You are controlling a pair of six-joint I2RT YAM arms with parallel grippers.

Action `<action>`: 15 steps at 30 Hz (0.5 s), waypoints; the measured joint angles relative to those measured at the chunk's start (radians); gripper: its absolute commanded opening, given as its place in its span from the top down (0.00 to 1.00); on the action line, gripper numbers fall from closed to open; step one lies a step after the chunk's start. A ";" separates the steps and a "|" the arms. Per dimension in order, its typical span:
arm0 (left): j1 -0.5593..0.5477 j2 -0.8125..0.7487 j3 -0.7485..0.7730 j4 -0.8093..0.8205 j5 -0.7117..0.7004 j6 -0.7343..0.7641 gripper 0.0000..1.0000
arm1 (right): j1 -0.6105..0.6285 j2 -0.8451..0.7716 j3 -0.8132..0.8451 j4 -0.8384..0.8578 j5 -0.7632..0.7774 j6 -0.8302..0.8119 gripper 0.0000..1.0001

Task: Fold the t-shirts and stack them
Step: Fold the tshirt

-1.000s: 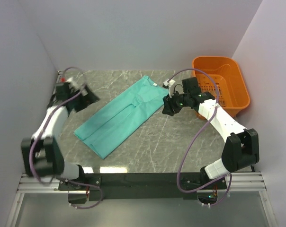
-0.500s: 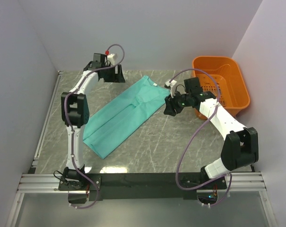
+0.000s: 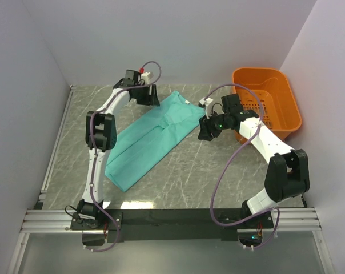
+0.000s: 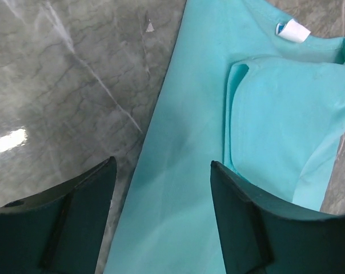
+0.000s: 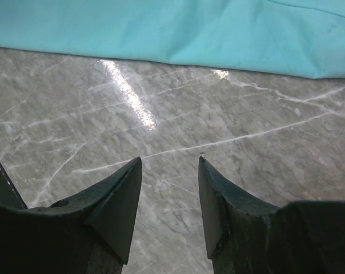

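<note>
Grey marble table (image 3: 189, 171): teal t-shirt (image 3: 149, 137) lying flat, folded lengthwise; orange basket (image 3: 289, 103) far-right corner

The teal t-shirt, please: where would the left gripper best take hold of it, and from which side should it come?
Probably the collar-end corner nearest it, by the white label. The t-shirt lies flat as a long folded strip, so coming straight down from above onto that free edge suits. The left gripper hovers open there.

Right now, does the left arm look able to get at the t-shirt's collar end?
Probably yes: its open fingers hang over the edge of the t-shirt, near its white neck label, with nothing lying between them and the cloth.
</note>
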 measured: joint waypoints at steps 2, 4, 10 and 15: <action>-0.007 0.017 0.009 0.003 -0.003 -0.006 0.31 | -0.002 0.000 0.000 0.000 0.000 0.000 0.48; -0.009 0.031 0.009 0.003 -0.007 -0.011 0.33 | -0.005 0.000 0.000 0.000 -0.001 0.000 0.48; -0.009 0.044 0.010 0.012 -0.013 -0.019 0.40 | -0.011 0.000 0.000 -0.001 -0.004 0.000 0.48; -0.019 0.047 0.010 0.017 -0.014 -0.017 0.44 | -0.017 0.000 0.000 -0.001 -0.006 0.000 0.48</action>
